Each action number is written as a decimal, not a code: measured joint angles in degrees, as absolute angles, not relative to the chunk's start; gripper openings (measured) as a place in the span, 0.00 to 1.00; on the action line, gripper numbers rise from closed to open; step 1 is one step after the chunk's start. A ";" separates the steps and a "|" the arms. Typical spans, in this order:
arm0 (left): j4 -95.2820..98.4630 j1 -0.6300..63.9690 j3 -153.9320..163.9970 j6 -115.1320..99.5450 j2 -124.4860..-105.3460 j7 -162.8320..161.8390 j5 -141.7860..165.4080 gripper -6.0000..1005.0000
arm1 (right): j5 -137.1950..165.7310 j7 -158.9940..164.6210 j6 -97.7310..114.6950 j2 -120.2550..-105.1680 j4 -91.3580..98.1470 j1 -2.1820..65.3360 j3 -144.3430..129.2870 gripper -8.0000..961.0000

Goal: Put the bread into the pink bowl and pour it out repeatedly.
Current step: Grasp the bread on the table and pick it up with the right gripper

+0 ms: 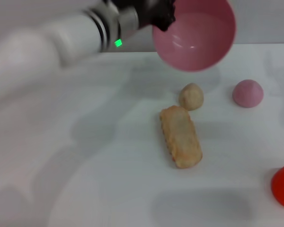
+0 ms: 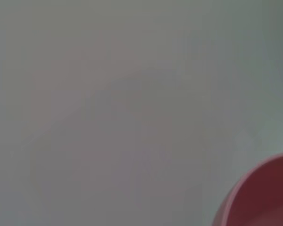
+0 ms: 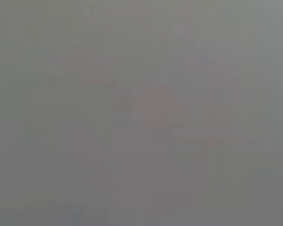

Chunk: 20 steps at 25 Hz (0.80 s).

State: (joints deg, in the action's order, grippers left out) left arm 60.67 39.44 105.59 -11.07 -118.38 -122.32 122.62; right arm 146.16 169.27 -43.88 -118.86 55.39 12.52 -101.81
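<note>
Head view: left tool (image 1: pixel 164 19) grips pink bowl (image 1: pixel 196 40) — bread (image 1: pixel 181 136) below.

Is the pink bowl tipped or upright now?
Tipped. The left gripper holds the pink bowl above the table, its empty inside facing the camera; the bread lies on the table.

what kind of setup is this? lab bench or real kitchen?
Likely a lab tabletop, not a kitchen: a plain white table holding only toy props, the bread, a beige lump, a pink dome and a red ball. The left hand holds the pink bowl aloft.
</note>
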 joint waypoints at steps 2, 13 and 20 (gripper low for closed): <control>59.62 42.46 96.25 -23.98 -118.20 -122.60 119.87 0.05 | 146.15 169.27 -42.99 -118.83 55.12 12.89 -101.98 0.59; 54.85 52.49 59.04 -67.01 -114.34 -129.92 134.19 0.05 | 146.15 169.27 -32.56 -118.44 56.08 14.45 -99.72 0.58; 57.35 50.59 55.39 -79.24 -112.77 -133.01 141.47 0.05 | 146.45 168.68 -4.95 -116.26 62.12 18.72 -92.60 0.58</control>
